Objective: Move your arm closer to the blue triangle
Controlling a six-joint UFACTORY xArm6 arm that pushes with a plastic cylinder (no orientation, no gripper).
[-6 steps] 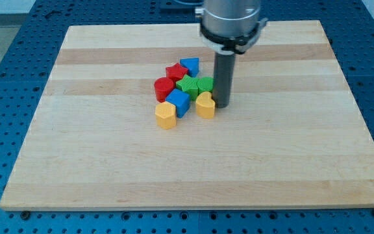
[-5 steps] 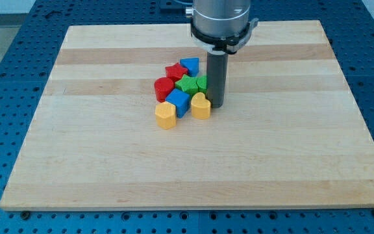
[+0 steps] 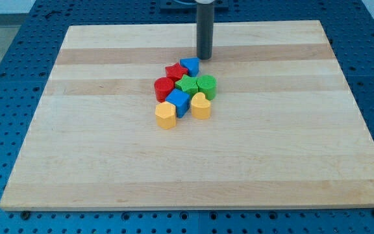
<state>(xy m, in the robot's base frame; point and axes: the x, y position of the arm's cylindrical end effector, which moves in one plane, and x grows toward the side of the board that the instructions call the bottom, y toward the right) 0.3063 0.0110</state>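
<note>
1. Blue triangle (image 3: 189, 65): in the camera view it sits at the top of the cluster of blocks, a little above the board's middle. It touches the red star (image 3: 176, 71) on its left, and the green star (image 3: 187, 84) lies just below it.

2. My tip (image 3: 204, 58) stands just above and to the right of the blue triangle, with only a sliver of bare wood between them, if any; I cannot tell whether they touch. The arm carries no pincer, only the rod, so there is nothing to spread or press together.

3. Progress, as I judge it: the approach is all but done. What is left is at most a slight nudge down and to the left, and even that may be unneeded.

4. The rest of the cluster lies below: a green round block (image 3: 206, 86), a red block (image 3: 163, 88), a blue cube (image 3: 178, 103), and two yellow blocks (image 3: 165, 115) (image 3: 201, 106), all packed close together.

5. Room to move: the board (image 3: 76, 169) is bare to the tip's right and above it up to the top edge, which is near. The board's left, right and bottom edges are well apart from the blocks. Any push down-left would crowd the triangle into the stars.
</note>
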